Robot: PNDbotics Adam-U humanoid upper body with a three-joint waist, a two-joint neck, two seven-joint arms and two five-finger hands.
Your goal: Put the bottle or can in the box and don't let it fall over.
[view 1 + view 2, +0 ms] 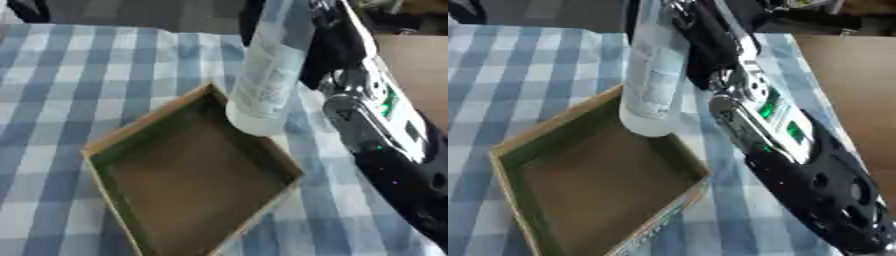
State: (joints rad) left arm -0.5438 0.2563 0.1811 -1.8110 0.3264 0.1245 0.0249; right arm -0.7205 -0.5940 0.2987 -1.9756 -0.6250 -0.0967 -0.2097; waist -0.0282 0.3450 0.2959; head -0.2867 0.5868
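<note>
Clear plastic bottle (267, 75) hanging near-upright, base hovering over box (188, 175) rim at 1 o'clock corner; right hand (702, 40) curling around its upper part, lowering toward 7 o'clock.

A blue-and-white checked cloth (79, 80) covers the bench and reaches the near edge of both views. To the right of the cloth a plain brown surface (855, 85) shows bare, and beyond the cloth's far edge lies a dark grey floor (131, 12).
</note>
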